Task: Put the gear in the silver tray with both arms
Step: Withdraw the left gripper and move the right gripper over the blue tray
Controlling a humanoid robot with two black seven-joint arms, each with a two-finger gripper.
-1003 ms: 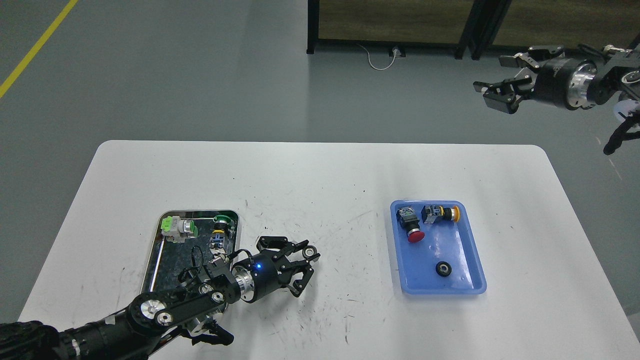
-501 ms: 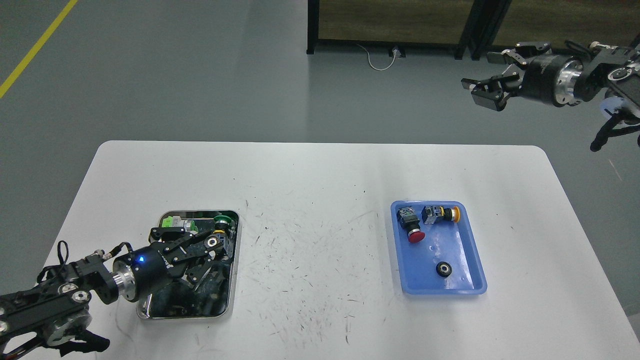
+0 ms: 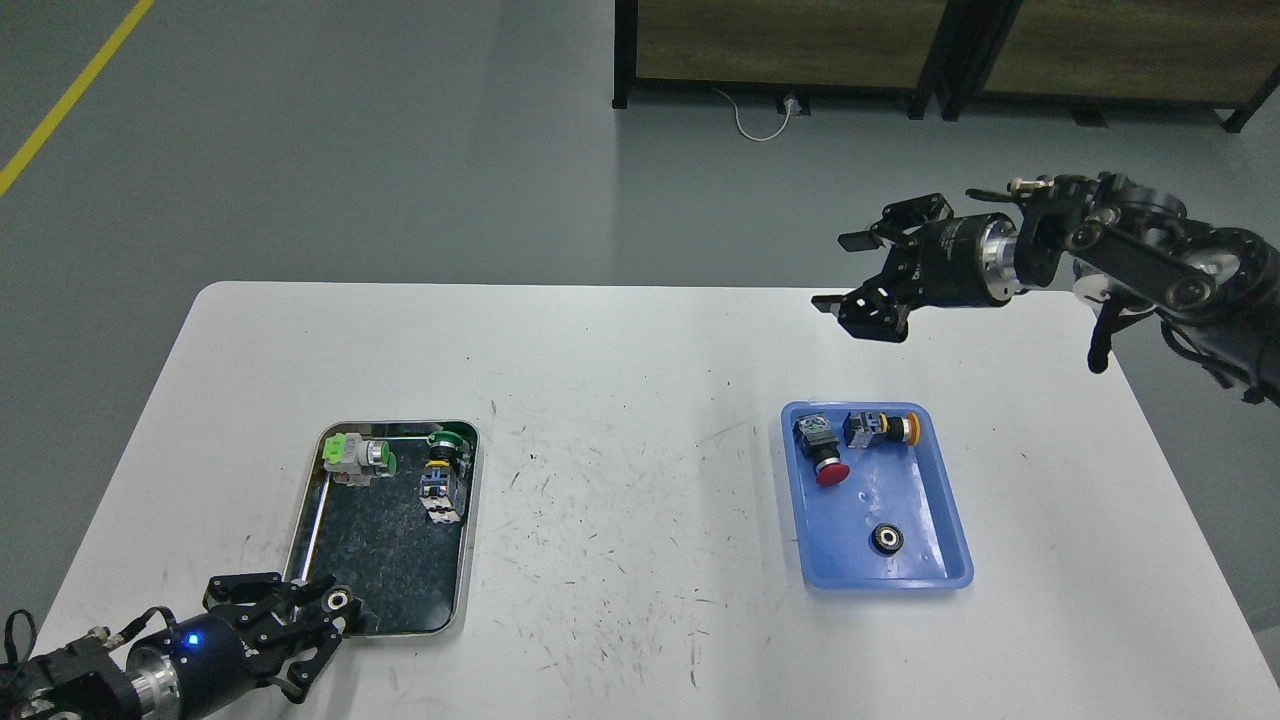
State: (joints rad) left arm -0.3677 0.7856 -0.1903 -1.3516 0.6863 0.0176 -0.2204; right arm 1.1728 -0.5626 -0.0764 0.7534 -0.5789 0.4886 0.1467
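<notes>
The silver tray [image 3: 385, 570] lies on the left of the white table. My left gripper [image 3: 330, 612] is at the tray's near left corner, low over the table. It is shut on a small black gear [image 3: 341, 600] with a pale centre, held at its fingertips over the tray's near rim. A second black gear [image 3: 886, 538] lies in the blue tray [image 3: 950, 540] on the right. My right gripper [image 3: 838, 275] is open and empty. It hovers above the table's far right edge, beyond the blue tray.
The silver tray holds a green-and-white switch [image 3: 357, 457] and a green push button on a blue block [image 3: 442, 472] at its far end. The blue tray holds a red push button [image 3: 824, 455] and a yellow one [image 3: 882, 427]. The table top [image 3: 620, 500] is scratched.
My left gripper drew back left and toward me, from over the silver tray to its near left corner, the gear still at its tips. My right gripper came down and left toward the table.
</notes>
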